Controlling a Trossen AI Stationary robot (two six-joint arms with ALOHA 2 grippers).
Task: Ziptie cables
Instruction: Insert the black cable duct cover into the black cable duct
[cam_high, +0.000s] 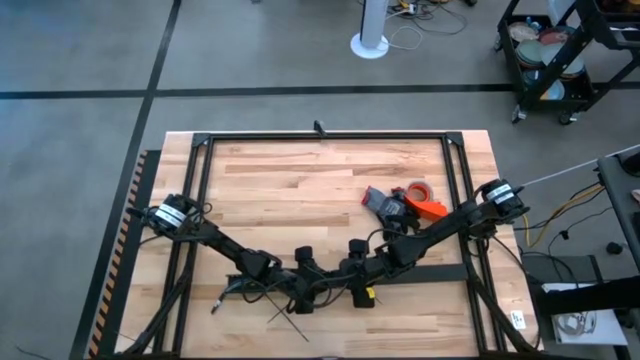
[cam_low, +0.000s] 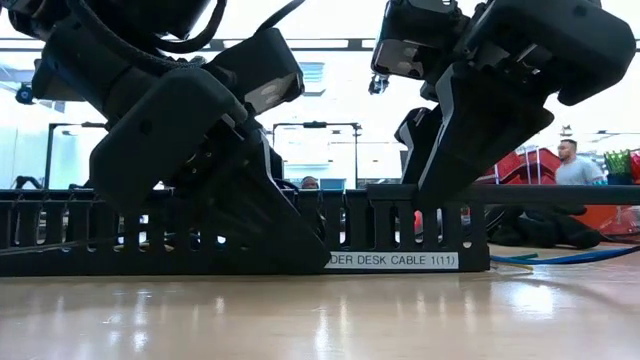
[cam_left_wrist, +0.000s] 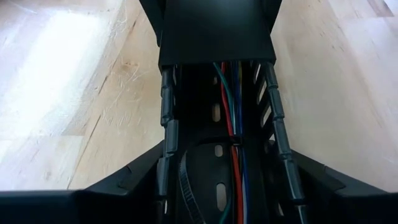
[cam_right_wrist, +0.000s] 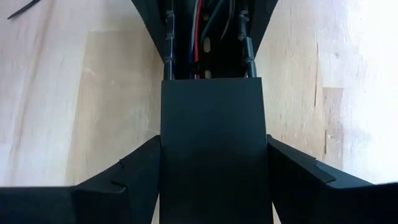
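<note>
By the table's near edge, both grippers straddle the black duct (cam_low: 400, 225); left gripper (cam_left_wrist: 217, 205) and right gripper (cam_right_wrist: 214, 186) stand spread. Inside, coloured cables (cam_left_wrist: 233, 124) lie under one looped ziptie (cam_left_wrist: 193, 168), seemingly unfinished.

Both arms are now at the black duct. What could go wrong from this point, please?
The left hand and right hand sit close together at the duct, so one could bump the other. The ziptie seems only loosely looped round the coloured cables; a pull might shift it or drag a cable out through the duct's side slots.
</note>
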